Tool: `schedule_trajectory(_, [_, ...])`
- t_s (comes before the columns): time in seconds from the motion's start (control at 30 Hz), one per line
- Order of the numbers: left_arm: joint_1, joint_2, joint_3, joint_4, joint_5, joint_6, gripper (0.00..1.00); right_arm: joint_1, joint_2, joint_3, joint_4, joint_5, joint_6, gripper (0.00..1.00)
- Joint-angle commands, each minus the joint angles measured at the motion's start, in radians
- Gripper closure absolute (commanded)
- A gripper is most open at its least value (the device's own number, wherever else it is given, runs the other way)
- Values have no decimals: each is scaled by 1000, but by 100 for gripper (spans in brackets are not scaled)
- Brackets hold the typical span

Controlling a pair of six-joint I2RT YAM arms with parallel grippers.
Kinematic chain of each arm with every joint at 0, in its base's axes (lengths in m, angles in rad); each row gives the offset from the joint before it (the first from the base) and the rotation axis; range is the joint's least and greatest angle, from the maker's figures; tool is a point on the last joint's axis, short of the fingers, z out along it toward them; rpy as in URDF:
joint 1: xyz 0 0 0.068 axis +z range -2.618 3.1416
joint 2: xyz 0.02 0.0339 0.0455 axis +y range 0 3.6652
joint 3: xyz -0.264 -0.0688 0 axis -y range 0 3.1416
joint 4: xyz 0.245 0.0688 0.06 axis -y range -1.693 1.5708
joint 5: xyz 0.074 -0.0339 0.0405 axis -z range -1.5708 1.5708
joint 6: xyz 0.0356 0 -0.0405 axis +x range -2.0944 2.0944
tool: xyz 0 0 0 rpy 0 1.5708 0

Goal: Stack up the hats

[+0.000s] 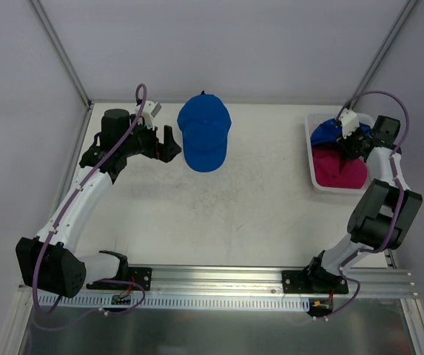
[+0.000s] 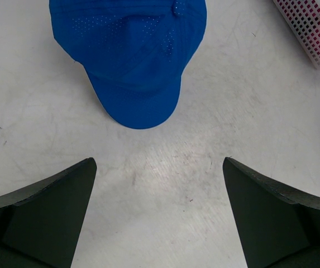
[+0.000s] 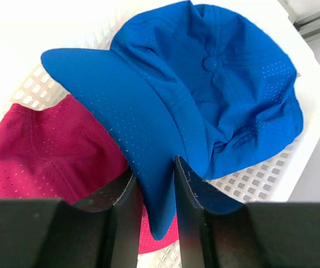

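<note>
**Blue hat at the left claw's 3 o'clock**

Top view: the blue hat (image 1: 204,133) lies on the tabletop (image 1: 197,214), brim to 6 o'clock, long axis 12–6. The left claw (image 1: 173,145), wide and empty, is just at its 9, the nearer arm.

Left wrist: the hat is at 12, brim toward the claw.

Right wrist: the right claw (image 3: 158,167), narrowly parted, straddles the second blue hat's (image 3: 238,84) brim in the basket (image 3: 310,111); grip unclear.

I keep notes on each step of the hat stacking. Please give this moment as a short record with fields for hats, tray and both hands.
loose blue hat: on the table, brim toward the arm bases
white tray: right side of the table, holds two hats
second blue hat: in the tray, partly over the magenta hat
left hand: open, near the loose blue hat, not touching
right hand: above the tray; second blue hat's brim between its jaws, grip unclear
</note>
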Motion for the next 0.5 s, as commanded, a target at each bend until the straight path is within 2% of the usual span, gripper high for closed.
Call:
schedule_trajectory(0.0, [13, -6, 30, 6, 22, 5, 1, 9, 8, 40, 21, 11, 11, 69])
schedule_trajectory(0.03, [13, -6, 30, 6, 20, 6, 1, 9, 10, 39, 21, 19, 8, 69])
schedule_trajectory(0.17, [13, -12, 40, 1, 18, 6, 1, 9, -36, 46, 21, 10, 21, 98])
schedule_trajectory(0.37, [16, -46, 24, -2, 18, 6, 1, 12, -185, 169, 27, -76, 171, 100])
schedule_trajectory(0.47, [22, -55, 21, -4, 18, -3, 1, 55, -248, 239, 75, -78, 245, 100])
